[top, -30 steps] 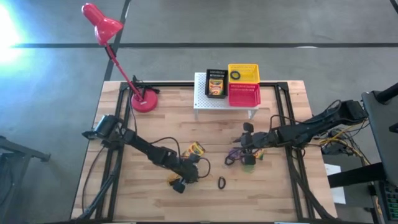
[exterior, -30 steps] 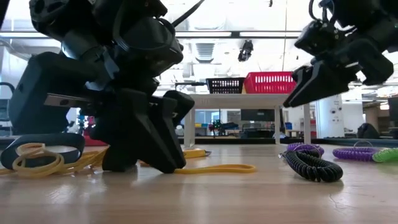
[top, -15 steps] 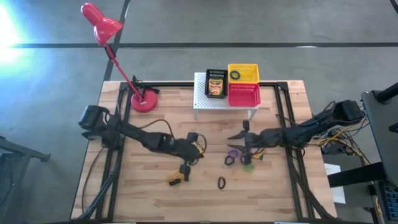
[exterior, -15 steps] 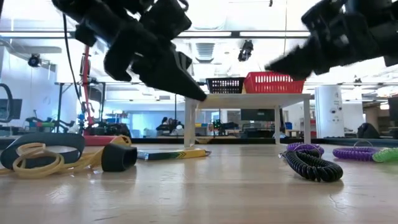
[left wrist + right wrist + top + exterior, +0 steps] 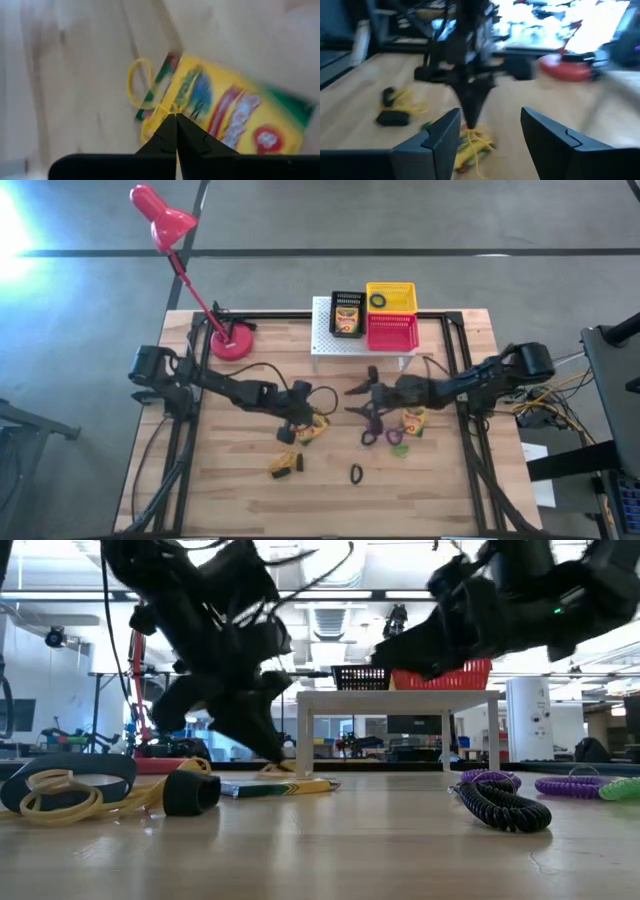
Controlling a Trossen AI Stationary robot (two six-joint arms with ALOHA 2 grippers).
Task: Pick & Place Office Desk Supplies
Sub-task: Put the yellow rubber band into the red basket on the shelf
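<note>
My left gripper [image 5: 303, 420] is shut, its tips just over a yellow-and-green crayon box [image 5: 316, 431] that lies flat on the table near the middle. A thin yellow rubber band [image 5: 138, 84] runs from its tips. The rubber-band tangle [image 5: 282, 466] with its black piece [image 5: 190, 793] lies nearer the front. My right gripper [image 5: 360, 395] stands open above the table, pointing almost level at the left gripper, with nothing between its fingers. Below it lie a purple ring [image 5: 372, 436], a green ring [image 5: 398, 449] and a second crayon box [image 5: 415, 422]. A black ring [image 5: 356, 473] lies near the front. My left gripper pinches a strand of the yellow rubber band [image 5: 161, 111] between the very ends of its two fingers. The fingers slant down from the table's left. The band hangs slack below them, and its loop [image 5: 476, 142] rests on the crayon box and the table.
At the far edge a white perforated stand [image 5: 326, 345] carries a black basket with a crayon box [image 5: 347, 316], a yellow basket [image 5: 391, 299] with a black ring, and a red basket [image 5: 392, 333]. A red desk lamp [image 5: 233, 342] stands at the far left.
My left gripper has shut at the tangle, risen and gone toward the far side to the crayon box, tips down again. A yellow band has left its place on the table. My right gripper has swung toward the table's left, tipped up from pointing down to almost level, and opened wider.
</note>
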